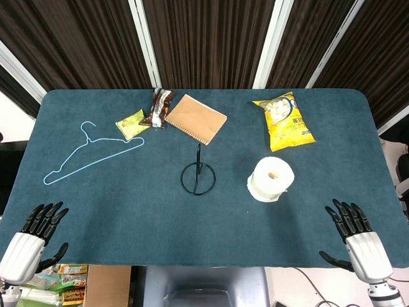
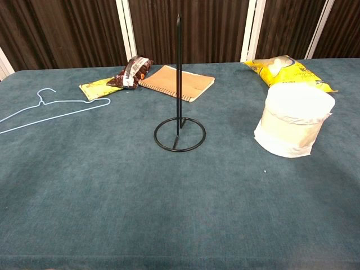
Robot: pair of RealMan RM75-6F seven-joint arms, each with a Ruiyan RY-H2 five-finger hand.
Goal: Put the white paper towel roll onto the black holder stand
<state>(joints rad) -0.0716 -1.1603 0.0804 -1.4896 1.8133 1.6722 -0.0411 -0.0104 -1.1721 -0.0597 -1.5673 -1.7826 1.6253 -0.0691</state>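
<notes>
Both robot hands rest spread and empty at the near bench edge, left robot hand and right robot hand. The paper roll stands upright beyond, nearer the right one, just right of the stand.

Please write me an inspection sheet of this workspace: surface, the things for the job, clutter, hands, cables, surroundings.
Surface: teal cloth table, flat.
Job's things: white paper towel roll standing on end, right of the black holder stand; apart, post bare.
Clutter: blue hanger, small yellow packet, brown snack wrapper, brown notebook, yellow chip bag, all on the far half.
Hands: left hand and right hand at the near edge, fingers apart, holding nothing.
Cables: one below the near edge.
Surroundings: dark curtains behind.
</notes>
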